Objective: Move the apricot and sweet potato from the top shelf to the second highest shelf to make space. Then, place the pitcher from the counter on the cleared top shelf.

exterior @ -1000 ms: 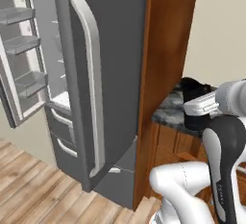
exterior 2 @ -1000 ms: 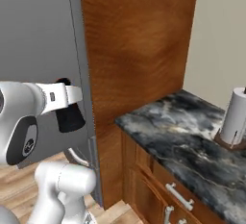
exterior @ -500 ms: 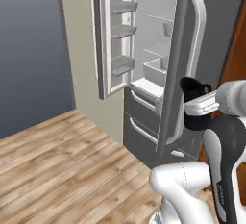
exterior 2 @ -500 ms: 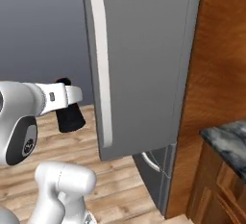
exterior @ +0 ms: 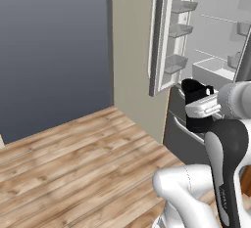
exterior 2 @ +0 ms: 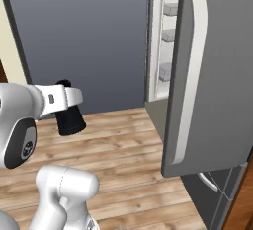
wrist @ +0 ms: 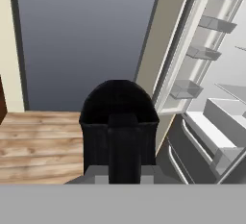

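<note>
The base has turned: the counter is gone from view, fridge point(exterior: 206, 51) w/ open door now ahead. Gripper point(wrist: 124, 170) clamped on black pitcher point(wrist: 119, 122), held up in air nr the fridge.

Glossy white rounded arm links, dark grey joints, white wrist band

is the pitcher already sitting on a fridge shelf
No, the black pitcher is held up by the gripper over the wooden floor, outside the open fridge.
</note>
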Robot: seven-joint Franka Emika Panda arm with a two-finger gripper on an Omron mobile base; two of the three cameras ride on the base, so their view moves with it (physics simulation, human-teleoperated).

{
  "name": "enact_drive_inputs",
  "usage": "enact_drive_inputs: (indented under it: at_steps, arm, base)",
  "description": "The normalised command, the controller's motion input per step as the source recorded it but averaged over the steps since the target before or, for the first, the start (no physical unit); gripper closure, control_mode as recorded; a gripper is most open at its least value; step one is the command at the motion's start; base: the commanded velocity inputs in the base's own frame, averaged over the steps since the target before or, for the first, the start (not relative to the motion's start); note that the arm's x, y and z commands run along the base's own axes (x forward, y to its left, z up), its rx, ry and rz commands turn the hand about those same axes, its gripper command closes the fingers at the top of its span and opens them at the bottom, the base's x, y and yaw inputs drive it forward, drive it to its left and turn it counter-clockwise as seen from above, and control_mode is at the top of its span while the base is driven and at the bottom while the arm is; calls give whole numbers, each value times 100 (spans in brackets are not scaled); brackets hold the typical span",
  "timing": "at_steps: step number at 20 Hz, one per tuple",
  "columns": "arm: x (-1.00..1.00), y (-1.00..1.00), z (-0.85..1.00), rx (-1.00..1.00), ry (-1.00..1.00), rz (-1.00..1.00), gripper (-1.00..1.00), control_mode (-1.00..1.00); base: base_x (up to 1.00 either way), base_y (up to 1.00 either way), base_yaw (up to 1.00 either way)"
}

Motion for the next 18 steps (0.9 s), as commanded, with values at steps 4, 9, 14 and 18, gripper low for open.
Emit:
enact_drive_inputs:
  at_steps: [4,9,14,18]
  arm:
    - [0,0,0,0,0,0,100,100]
    - [0,0,0,0,0,0,100,100]
    - [0,0,0,0,0,0,100,100]
    - [0,0,0,0,0,0,100,100]
  base:
    - [33,33,-21]
    - [36,29,-41]
    - [47,33,-50]
    - [46,38,-52]
